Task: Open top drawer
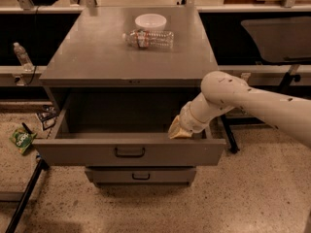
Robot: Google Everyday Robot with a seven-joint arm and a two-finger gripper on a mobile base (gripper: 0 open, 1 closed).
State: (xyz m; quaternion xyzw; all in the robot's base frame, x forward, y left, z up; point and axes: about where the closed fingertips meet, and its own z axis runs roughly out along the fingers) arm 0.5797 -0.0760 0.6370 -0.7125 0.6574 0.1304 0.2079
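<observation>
Nearest is the speckled floor (252,198), with a green snack packet (20,141) lying on it at the left, beside a dark slanted bar (26,191). Low on the grey metal cabinet, a shorter drawer front (165,174) with a small handle sits closed.

Above it, the top drawer (73,152) stands pulled well out of the cabinet. Its flat front faces the camera, with the dark bar handle (129,152) at centre, and its deep box looks bare where it shows.

The white arm (252,101) reaches in from the right and bends down into the drawer's right front corner. The gripper (180,130) is there, just behind the drawer front and near the right wall. It is shut, but I cannot tell whether it holds anything.

Farther back, on the cabinet's top surface (87,57), a clear plastic bottle (148,39) lies on its side. A white bowl (150,21) sits just behind it.
</observation>
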